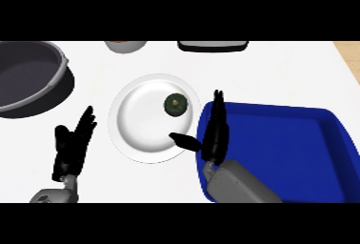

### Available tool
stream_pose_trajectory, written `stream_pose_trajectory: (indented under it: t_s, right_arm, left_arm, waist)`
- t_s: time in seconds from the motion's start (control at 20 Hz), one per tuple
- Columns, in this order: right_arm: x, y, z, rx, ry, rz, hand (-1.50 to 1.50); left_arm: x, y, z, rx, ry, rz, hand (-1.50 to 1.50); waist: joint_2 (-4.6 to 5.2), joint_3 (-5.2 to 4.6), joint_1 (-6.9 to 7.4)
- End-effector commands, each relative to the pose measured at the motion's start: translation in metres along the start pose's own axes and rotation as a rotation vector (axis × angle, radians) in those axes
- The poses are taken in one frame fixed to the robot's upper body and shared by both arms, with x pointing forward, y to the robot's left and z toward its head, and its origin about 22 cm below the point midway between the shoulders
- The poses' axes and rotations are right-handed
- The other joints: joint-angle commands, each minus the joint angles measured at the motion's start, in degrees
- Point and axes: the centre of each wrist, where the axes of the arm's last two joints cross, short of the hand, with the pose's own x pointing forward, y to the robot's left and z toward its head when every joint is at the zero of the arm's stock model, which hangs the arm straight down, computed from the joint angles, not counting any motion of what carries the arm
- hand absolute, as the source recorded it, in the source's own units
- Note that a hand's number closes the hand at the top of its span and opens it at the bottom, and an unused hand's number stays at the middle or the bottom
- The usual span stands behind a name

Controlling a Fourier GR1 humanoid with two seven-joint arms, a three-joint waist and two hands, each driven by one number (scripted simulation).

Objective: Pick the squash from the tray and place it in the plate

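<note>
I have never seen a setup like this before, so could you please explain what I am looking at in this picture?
You are looking steeply down from a humanoid robot's head at a white kitchen counter. The two grey forearms rising from the lower edge end in black hands. The left hand rests open at the left, holding nothing. The right hand is open too, fingers straight, over the near-left edge of the blue tray, its thumb reaching over the white plate. A small dark green squash already lies on the plate. At the left stands a dark grey pot; two more items at the far edge are cut off.
</note>
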Motion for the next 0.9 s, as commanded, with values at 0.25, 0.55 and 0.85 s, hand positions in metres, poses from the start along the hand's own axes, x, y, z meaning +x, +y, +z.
stream_pose_trajectory:
  t_s: [0.25, 0.55, 0.85]
  right_arm:
    - [-0.03, -0.027, 0.016, -0.09, 0.01, -0.008, -1.5]
    - [-0.034, -0.032, 0.015, -0.156, 0.024, -0.013, -1.5]
    - [-0.038, -0.045, 0.019, -0.205, 0.068, 0.017, -1.5]
  left_arm:
    - [0.0, -0.015, 0.0, 0.004, -0.002, -0.012, 0.0]
    - [0.001, -0.029, 0.024, -0.011, -0.012, -0.005, 0.0]
    - [0.028, -0.009, 0.004, 0.005, -0.025, 0.001, 0.0]
  waist:
    - [0.08, 0.02, 0.03]
    - [0.06, 0.02, 0.19]
    - [0.06, 0.01, 0.09]
